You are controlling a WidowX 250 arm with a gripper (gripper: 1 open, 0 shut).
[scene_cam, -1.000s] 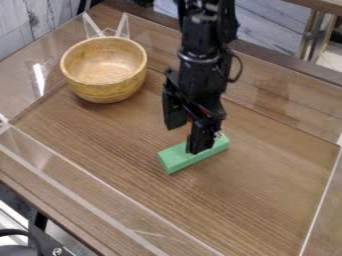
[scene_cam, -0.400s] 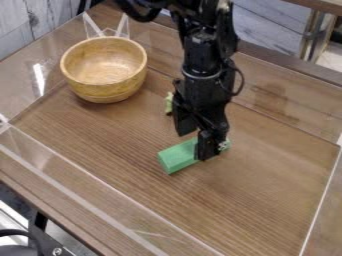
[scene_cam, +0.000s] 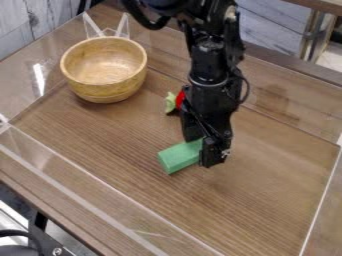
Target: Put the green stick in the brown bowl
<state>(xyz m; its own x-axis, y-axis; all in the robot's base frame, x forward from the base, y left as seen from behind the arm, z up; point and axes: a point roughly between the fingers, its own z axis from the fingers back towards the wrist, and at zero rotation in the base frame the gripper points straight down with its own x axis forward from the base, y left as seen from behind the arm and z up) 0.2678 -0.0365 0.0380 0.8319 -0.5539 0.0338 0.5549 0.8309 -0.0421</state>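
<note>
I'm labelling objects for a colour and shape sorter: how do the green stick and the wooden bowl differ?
The green stick is a small, flat-sided mint-green block; the wooden bowl is round, tan and much wider. The stick lies near the table's middle with the open gripper down over one end; the bowl stands apart, far left, empty. Both rest on the wooden table.
</note>
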